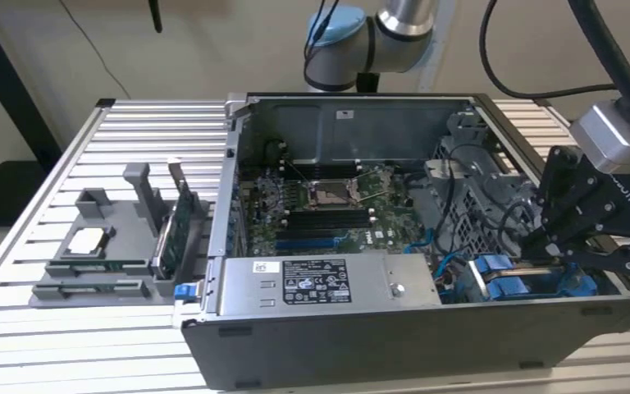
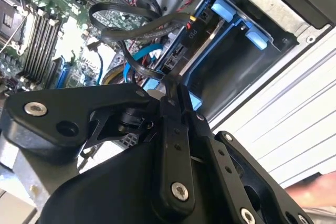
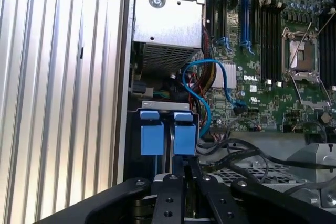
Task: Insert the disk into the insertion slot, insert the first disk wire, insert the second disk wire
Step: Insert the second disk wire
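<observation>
The black gripper (image 2: 173,83), nearest the lens in both wrist views, has its fingers drawn together on the end of a black disk wire (image 2: 136,29) that loops above the green motherboard (image 3: 262,77). Just beyond the fingertips, the blue-framed disk (image 3: 152,139) sits in the insertion slot (image 3: 132,140), at the open computer case's (image 1: 326,345) corner on the exterior view's right

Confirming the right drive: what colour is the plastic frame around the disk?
Bright blue frame; shows best in the first wrist view.
</observation>
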Tool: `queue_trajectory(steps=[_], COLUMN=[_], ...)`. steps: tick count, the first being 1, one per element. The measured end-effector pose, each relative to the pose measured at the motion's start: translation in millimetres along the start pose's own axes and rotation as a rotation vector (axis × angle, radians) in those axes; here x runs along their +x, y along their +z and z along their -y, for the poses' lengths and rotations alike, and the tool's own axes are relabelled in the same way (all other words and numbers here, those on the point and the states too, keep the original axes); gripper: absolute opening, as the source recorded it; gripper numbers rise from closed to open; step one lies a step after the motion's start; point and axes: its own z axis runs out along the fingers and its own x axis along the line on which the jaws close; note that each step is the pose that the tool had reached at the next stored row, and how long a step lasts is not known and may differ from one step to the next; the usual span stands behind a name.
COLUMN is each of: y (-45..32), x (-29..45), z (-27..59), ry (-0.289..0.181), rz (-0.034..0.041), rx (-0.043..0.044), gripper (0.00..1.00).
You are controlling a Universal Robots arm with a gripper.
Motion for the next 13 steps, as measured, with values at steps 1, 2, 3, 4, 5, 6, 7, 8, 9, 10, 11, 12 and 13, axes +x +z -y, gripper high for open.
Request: queue_trajectory(steps=[1, 2, 3, 4, 5, 6, 7, 8, 9, 10, 11, 12, 13], y=[0.5, 0.8, 1.2, 1.4, 1.4, 1.3, 1.2, 1.2, 1.5, 1.7, 1.9, 2.3, 2.7], x=[0.0, 0.1, 0.2, 0.2, 0.2, 0.5, 1.5, 2.9, 4.2, 5.6, 6.8, 8.0, 9.1], z=[0.2, 0.3, 0.4, 0.5, 0.6, 0.5, 0.5, 0.5, 0.5, 0.5, 0.5, 0.5, 0.5], ry=[-0.002, -0.004, -0.005, -0.007, -0.007, -0.008, -0.008, -0.009, -0.011, -0.013, -0.015, -0.016, -0.018], rz=[0.0106, 0.0224, 0.0331, 0.0426, 0.0465, 0.047, 0.048, 0.0491, 0.0494, 0.0491, 0.0488, 0.0483, 0.0479], rx=[0.0002, 0.0005, 0.001, 0.0014, 0.0015, 0.0015, 0.0022, 0.0059, 0.0128, 0.0215, 0.029, 0.0366, 0.0444], gripper=[0.16, 0.16, 0.16, 0.16, 0.16, 0.16, 0.16, 0.16, 0.16, 0.16, 0.16, 0.16, 0.16])
